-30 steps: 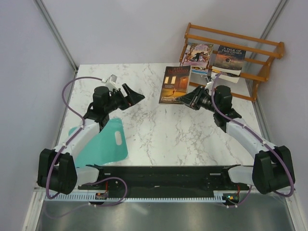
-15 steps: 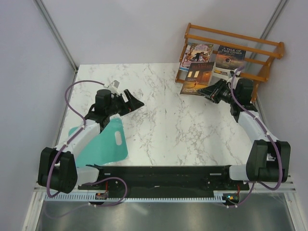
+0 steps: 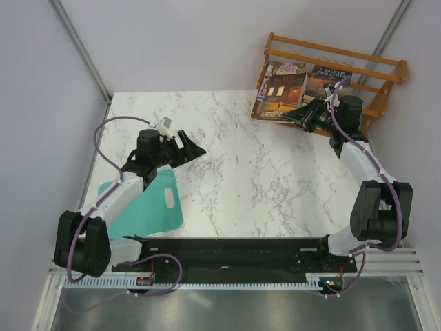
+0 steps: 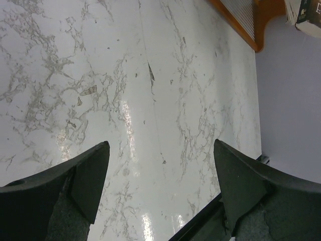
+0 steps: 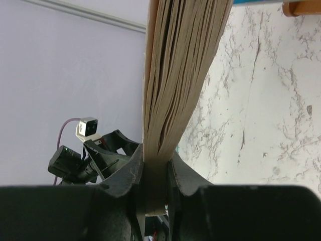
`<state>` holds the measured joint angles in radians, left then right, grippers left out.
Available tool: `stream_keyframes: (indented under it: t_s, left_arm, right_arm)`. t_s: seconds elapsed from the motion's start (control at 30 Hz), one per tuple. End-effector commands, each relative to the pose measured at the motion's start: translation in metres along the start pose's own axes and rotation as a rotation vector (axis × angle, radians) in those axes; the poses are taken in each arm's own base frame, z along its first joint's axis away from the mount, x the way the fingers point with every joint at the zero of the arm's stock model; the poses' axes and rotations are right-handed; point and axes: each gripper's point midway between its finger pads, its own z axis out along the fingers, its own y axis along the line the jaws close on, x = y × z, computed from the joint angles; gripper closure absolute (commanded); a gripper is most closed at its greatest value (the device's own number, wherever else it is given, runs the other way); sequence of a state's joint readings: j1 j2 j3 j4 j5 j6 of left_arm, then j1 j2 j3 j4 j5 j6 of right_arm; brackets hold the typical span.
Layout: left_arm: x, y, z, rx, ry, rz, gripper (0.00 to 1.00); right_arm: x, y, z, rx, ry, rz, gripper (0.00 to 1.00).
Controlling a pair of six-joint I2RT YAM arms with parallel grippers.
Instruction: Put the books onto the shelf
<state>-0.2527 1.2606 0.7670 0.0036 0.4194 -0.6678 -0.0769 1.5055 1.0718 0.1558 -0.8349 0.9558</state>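
While the right claw point(image 5: 156, 160) grips the red-brown book point(image 3: 282, 94) (half-hiding the pink book point(image 3: 292, 67) behind), we see the left claw point(image 3: 192, 146) wide, empty.

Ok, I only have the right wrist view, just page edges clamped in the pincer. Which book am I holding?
Observer: The dark red-brown book, its cover facing the top camera.
Operator: Where is it against the rack?
Observer: At the left end of the shelf, overlapping the pink-purple book that leans there.
Operator: And the other side?
Observer: The left pincer is open and holds nothing, above the tabletop near the teal sheet.
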Motion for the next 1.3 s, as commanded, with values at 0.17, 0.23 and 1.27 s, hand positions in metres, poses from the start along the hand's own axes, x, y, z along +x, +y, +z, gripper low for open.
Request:
stream_keyframes:
  t_s: [0.17, 0.23, 1.27]
  left_arm:
    - [-0.007, -0.003, -0.007, 0.007, -0.035, 0.057, 0.10]
    - [-0.007, -0.003, -0.008, 0.007, -0.039, 0.055, 0.11]
    - [-0.006, 0.000, -0.017, -0.020, -0.055, 0.066, 0.11]
  right_arm:
    - [-0.060, 0.024, 0.022, -0.043, -0.098, -0.065, 1.00]
    - [-0.068, 0.020, 0.025, -0.025, -0.117, -0.064, 1.00]
    - [-0.082, -0.004, 0.077, 0.091, -0.091, 0.024, 0.99]
